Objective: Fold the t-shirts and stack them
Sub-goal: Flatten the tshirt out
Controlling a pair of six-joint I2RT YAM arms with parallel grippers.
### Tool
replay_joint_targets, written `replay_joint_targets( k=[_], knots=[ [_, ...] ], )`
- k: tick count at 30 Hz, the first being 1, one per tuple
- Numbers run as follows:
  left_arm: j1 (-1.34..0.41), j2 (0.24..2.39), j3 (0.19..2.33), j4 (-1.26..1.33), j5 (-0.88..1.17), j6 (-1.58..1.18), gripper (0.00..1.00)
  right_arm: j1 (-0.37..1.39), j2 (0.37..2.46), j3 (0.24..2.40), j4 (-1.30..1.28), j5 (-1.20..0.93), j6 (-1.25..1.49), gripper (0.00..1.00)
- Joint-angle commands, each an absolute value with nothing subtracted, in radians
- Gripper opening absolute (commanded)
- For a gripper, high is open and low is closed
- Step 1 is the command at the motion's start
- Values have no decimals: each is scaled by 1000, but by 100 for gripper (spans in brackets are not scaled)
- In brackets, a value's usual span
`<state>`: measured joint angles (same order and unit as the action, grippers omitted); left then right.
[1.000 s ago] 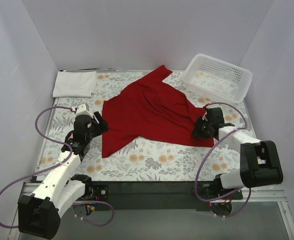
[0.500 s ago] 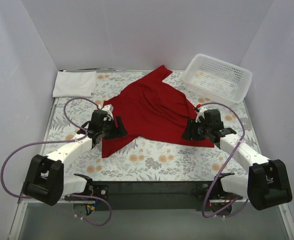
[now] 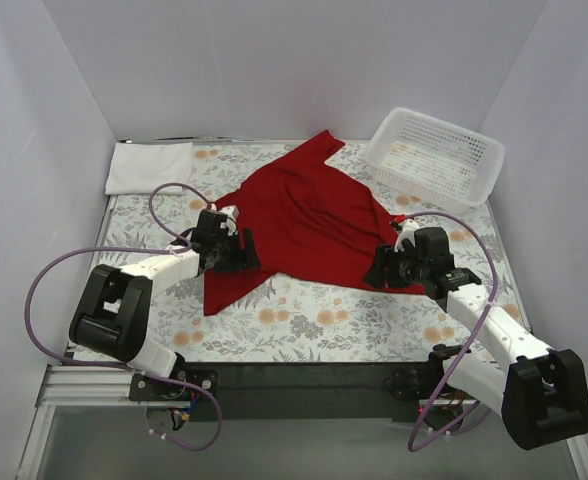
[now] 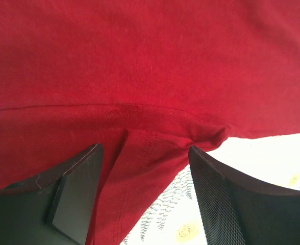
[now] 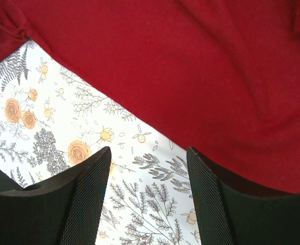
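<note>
On floral tabletop (image 3: 304, 322), rumpled red t-shirt (image 3: 309, 215)

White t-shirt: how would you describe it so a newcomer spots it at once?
On the floral table, look to the far left corner by the back wall. The white t-shirt lies there as a flat folded rectangle. The red t-shirt sprawls unfolded mid-table, and the other white thing, the mesh basket, stands at the far right.
</note>
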<state>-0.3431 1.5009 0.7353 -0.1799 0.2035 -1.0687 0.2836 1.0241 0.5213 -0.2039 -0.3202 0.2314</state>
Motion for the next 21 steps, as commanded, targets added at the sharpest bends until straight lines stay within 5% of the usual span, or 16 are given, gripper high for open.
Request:
replay_joint_targets(
  k=[1,21],
  knots=[
    [-350,1512,756,-189,250,-1046,67,288,1009,514,-190,-341,216,68],
    [-595,1321,620,-241,468,-1192,53,288,1022,503,-186,-350,232,67]
  ],
)
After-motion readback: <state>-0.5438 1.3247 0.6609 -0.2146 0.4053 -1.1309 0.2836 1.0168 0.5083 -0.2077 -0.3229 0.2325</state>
